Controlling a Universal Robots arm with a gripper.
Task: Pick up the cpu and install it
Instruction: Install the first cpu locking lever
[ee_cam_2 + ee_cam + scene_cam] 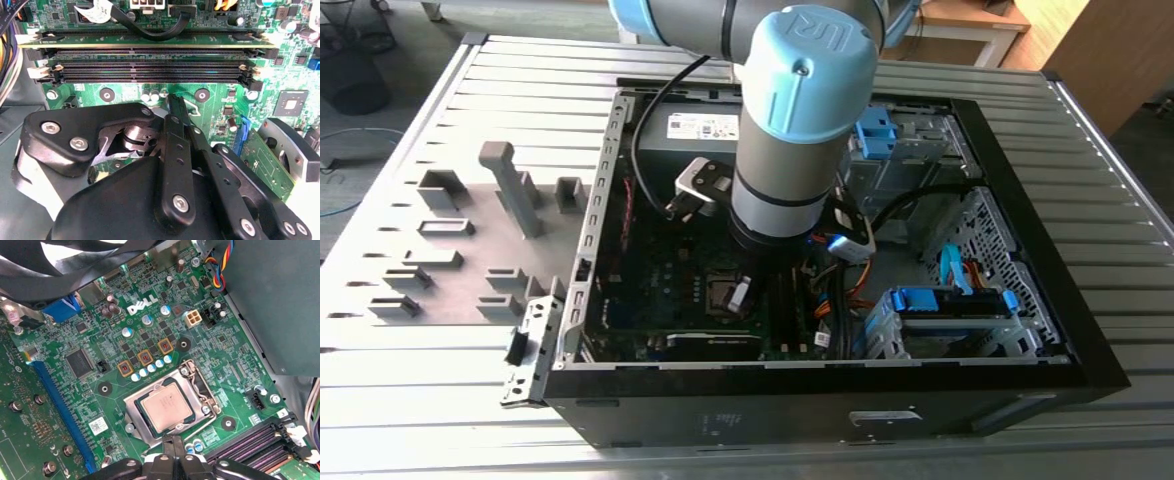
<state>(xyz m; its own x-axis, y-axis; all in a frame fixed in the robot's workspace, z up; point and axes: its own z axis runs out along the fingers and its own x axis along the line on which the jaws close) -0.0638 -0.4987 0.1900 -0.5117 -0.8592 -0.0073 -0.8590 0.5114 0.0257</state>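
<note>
The cpu, a small square chip with a silvery top, lies flat in the motherboard socket, framed by the metal socket bracket. In the first wrist view my gripper hovers just off the socket edge nearest the memory slots, fingers pressed together with nothing between them. In the second wrist view the shut black fingers point at the green board just short of the memory slots. In the exterior view the arm reaches down into the open computer case, with the gripper low over the motherboard.
A grey power supply box sits at the case's far end. Drive cages with blue clips fill the exterior view's right side. Cables hang near the wrist. A grey fixture plate lies outside the case on the exterior view's left.
</note>
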